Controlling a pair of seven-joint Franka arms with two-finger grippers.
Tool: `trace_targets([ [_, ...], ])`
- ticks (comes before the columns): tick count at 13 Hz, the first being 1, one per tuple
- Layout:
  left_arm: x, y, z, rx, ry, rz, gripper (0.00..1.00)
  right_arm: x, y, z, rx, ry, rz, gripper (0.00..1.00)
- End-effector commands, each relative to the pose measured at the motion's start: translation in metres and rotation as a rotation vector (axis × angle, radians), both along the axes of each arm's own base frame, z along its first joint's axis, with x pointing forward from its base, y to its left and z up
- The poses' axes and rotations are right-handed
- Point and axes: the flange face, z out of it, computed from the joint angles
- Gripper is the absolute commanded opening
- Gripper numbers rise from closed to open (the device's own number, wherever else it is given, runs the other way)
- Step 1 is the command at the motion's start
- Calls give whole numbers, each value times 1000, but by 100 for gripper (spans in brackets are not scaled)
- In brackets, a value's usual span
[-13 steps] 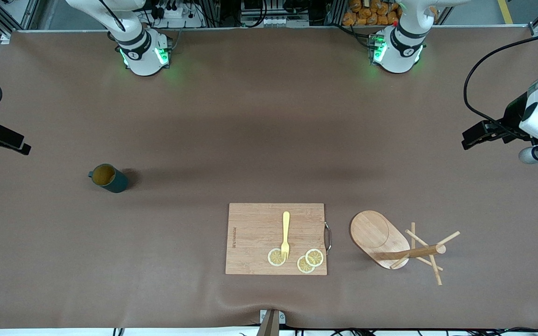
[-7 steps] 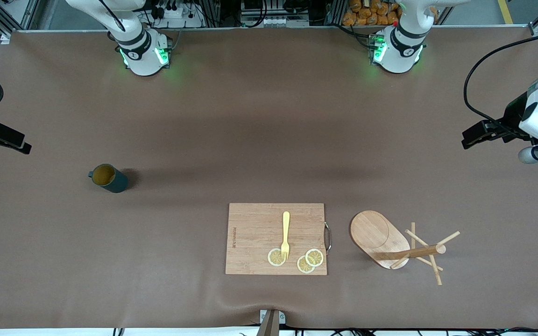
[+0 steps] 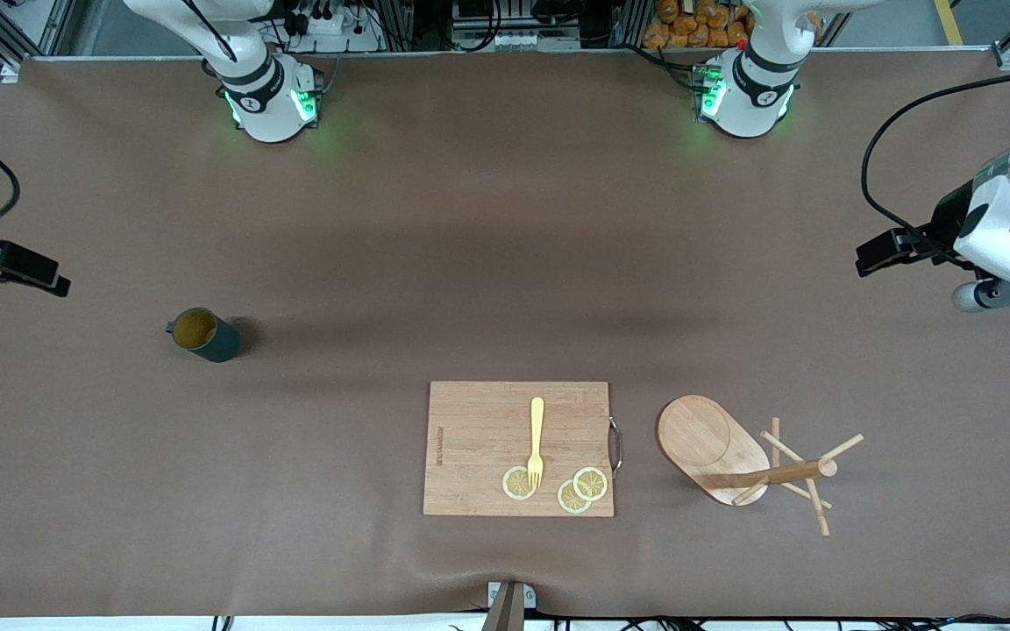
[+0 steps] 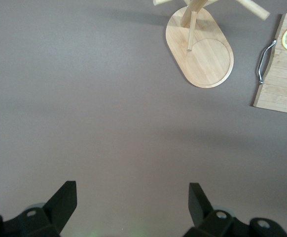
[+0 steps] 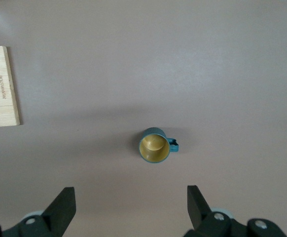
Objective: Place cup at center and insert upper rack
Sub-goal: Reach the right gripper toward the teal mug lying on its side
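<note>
1. Teal-green cup (image 3: 203, 335) stands upright toward the right arm's end of the table, well apart from the cutting board (image 3: 479, 447).
2. Right gripper (image 5: 128, 210) hangs high over bare table near the cup, jaws fully spread, empty.
3. Left gripper (image 4: 131, 207) hangs open and empty; the upper rack (image 3: 737, 456) stands beside the board.
4. Recommended: centre the right jaws over the cup body, clear of the handle (image 5: 173, 145), then descend vertically.

We see a dark teal cup (image 3: 204, 335) with a tan-yellow inside, a pale wooden upper rack (image 3: 737, 457), a yellow fork (image 3: 537, 441) and a brown table (image 3: 487, 228).
</note>
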Motion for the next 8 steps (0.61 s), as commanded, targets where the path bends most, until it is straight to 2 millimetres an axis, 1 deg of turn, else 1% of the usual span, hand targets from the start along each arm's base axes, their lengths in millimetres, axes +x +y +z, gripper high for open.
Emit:
trace_targets([
  [1, -2, 4, 6, 3, -1, 15, 100, 18, 9, -28, 8, 14, 23, 100],
  [3, -2, 5, 6, 3, -2, 16, 100, 29, 11, -56, 7, 44, 25, 100],
  [4, -2, 5, 6, 3, -2, 15, 100, 31, 10, -73, 6, 46, 23, 100],
  [6, -2, 6, 6, 4, -2, 13, 100, 31, 8, -118, 6, 51, 15, 100],
  [8, -1, 7, 6, 2, -2, 13, 100, 30, 6, -151, 5, 50, 8, 100],
])
